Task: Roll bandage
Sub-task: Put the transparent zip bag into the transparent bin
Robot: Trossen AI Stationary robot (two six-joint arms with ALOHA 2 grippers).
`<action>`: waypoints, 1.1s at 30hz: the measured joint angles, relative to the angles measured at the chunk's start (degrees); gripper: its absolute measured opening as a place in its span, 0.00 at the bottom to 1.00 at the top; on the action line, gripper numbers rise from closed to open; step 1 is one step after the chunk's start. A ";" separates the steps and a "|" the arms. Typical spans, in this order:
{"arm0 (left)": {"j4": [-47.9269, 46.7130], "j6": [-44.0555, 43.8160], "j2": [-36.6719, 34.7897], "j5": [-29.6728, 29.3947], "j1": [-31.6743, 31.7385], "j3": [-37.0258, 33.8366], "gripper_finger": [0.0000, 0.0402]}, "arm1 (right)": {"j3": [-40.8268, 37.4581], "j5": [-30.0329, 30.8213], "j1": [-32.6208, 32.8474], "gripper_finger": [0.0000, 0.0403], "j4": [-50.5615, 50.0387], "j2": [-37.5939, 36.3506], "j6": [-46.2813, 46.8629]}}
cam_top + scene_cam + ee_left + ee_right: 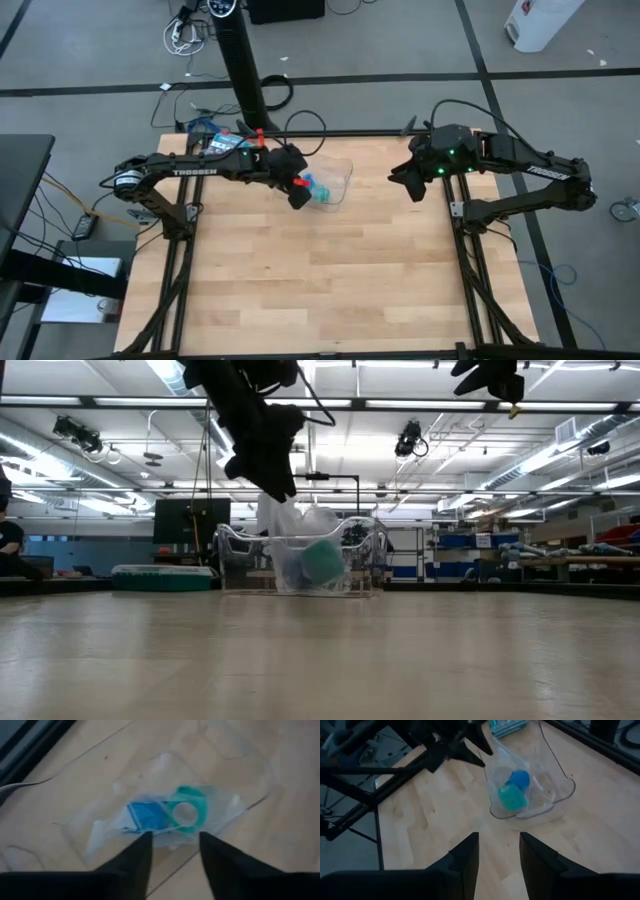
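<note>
Two rolls sit in the clear tray [560,790] at the surface's far edge: my blue bandage [145,816] touching the teal roll [187,810]. My left gripper [172,845] hangs just above, fingers parted and empty, bandage straight ahead. My right gripper [499,851] waits well apart, fingers also parted, empty.

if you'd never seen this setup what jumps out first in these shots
The clear plastic container near the table's far edge draws the eye first, holding a small blue roll, the bandage, and a teal-green roll inside a thin clear bag. The left gripper hangs open just above it. The right gripper waits open off to the right, raised above the table.
</note>
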 joint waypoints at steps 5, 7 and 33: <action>-1.36 -1.57 0.00 -3.68 0.07 0.00 0.61 | 0.00 0.05 0.00 0.33 0.50 -0.01 -0.02; -1.34 -2.68 -0.02 -3.98 0.11 0.00 0.65 | 0.00 0.09 0.00 0.33 0.33 0.04 0.00; -6.12 11.92 15.95 6.58 -1.52 12.26 0.42 | 0.00 -1.90 1.03 0.33 1.24 3.54 1.45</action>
